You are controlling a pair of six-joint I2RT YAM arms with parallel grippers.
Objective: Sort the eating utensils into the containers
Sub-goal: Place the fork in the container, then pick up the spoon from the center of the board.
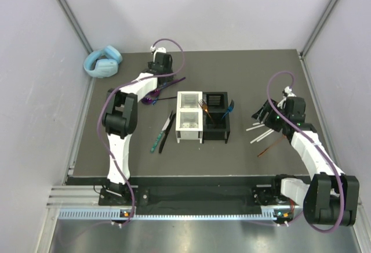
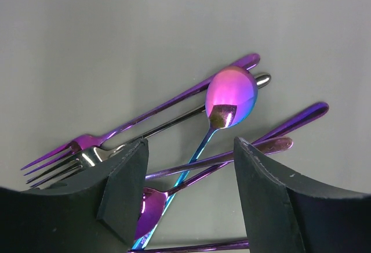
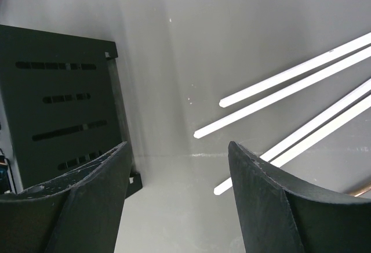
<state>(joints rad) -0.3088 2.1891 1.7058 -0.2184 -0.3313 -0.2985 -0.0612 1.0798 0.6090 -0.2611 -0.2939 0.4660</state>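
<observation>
Separately, left claw gapes over iridescent spoon, right claw near white sticks.

The left arm and right arm are white links with black joints, on black bases just behind the rail. A purple cable loops along each. The fingers are matte black with scuffed edges. Far from the rail, small green lights seem to glow on the right wrist.

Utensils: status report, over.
Left end effector open over purple cutlery. Right end effector open by white sticks. Two pieces in black caddy. Headphones far corner, no obstruction.
</observation>
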